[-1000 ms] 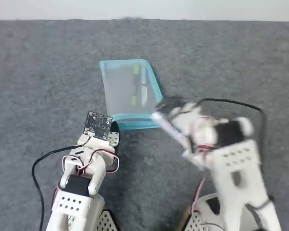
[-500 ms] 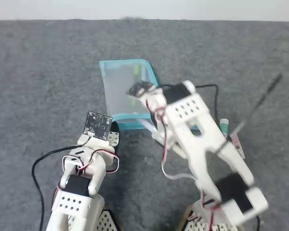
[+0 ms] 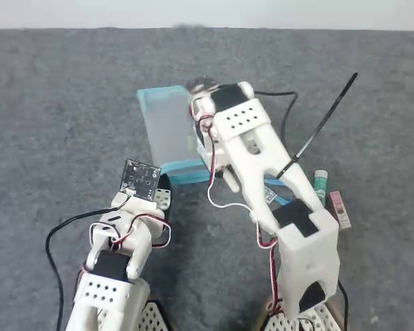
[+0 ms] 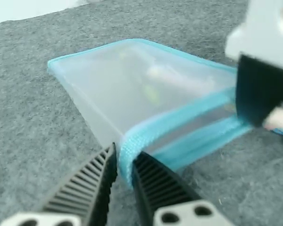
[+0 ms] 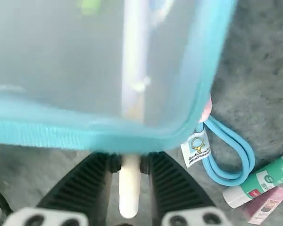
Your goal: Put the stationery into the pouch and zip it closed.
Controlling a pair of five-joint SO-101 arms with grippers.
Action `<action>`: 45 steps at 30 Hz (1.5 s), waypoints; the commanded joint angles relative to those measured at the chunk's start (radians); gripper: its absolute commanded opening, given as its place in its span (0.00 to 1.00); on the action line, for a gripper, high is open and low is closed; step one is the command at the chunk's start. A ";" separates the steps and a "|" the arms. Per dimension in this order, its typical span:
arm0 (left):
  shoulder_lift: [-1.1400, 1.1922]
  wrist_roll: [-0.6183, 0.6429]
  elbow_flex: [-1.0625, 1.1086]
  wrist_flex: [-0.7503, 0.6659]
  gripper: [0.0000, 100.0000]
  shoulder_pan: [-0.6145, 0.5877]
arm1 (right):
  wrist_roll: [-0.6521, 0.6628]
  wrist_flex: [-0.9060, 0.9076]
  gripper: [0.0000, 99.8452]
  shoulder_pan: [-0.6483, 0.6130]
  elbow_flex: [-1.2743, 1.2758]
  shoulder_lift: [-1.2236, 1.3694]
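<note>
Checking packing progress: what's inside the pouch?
Through the pouch wall: a white pen, gripped by the right tool, partway in, and a green item. The frosted wall blurs anything else.

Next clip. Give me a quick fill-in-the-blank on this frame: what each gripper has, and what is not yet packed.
1. The left gripper is shut on the zipper edge of the ____.
2. The right gripper holds a ____ pen at the opening of the pouch.
3. The glue stick and the pink eraser lie ____ the pouch.

Missing words: pouch; white; outside.
</note>
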 commanded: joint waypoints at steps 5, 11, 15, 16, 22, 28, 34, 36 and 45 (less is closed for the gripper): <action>-0.015 -0.017 -0.019 -0.031 0.01 0.003 | -0.025 0.039 0.14 0.005 -0.137 -0.025; -0.015 -0.018 -0.019 -0.031 0.01 0.003 | 0.035 0.036 0.22 -0.053 -0.141 -0.073; -0.015 -0.018 -0.019 -0.031 0.01 0.003 | 0.041 0.038 0.20 -0.024 -0.140 -0.171; -0.015 -0.018 -0.019 -0.031 0.01 0.002 | 0.043 0.038 0.19 -0.010 -0.140 -0.197; -0.015 -0.017 -0.019 -0.031 0.01 -0.005 | 0.163 0.039 0.19 0.074 -0.058 -0.383; -0.017 0.066 -0.077 -0.031 0.01 -0.152 | 0.301 0.033 0.19 0.206 0.316 -0.570; -0.012 -0.023 -0.053 0.003 0.01 -0.052 | 0.496 -0.157 0.19 0.522 0.746 -0.656; -0.015 -0.140 -0.033 0.032 0.01 0.095 | 0.551 -0.226 0.19 0.607 0.845 -0.653; -0.009 -0.005 -0.105 0.020 0.01 -0.206 | 0.744 -0.312 0.19 0.865 1.005 -0.650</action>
